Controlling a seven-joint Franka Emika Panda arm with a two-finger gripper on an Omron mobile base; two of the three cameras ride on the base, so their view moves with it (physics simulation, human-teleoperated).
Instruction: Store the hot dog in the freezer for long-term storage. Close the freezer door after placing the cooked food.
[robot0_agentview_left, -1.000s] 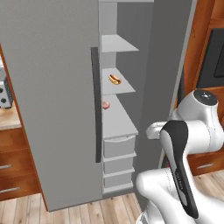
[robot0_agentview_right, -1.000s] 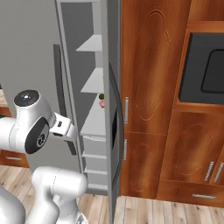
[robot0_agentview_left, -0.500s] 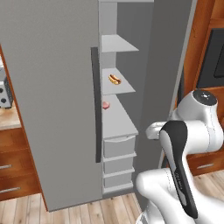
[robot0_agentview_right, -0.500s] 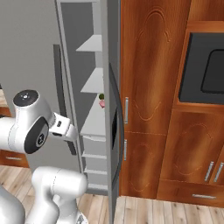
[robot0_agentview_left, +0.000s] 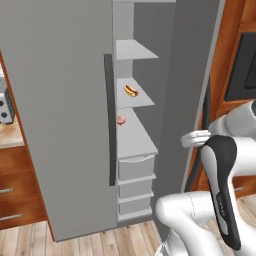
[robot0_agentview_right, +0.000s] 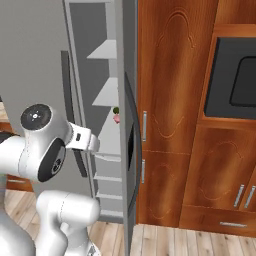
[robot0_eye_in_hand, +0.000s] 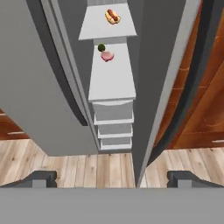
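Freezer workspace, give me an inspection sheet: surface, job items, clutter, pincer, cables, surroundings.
Surface: grey inner shelves above stacked drawers.
Hot dog: lying on a middle shelf inside the freezer.
Freezer door: standing open, dark handle on its outer face.
Clutter: a small pink food item and a small green item on the shelf below the hot dog.
Pincer: open, holding nothing, outside the freezer and facing the edge of the open door.
Cables: nothing seen.
Surroundings: brown wooden cabinets beside the freezer, a dark built-in oven, wooden floor.
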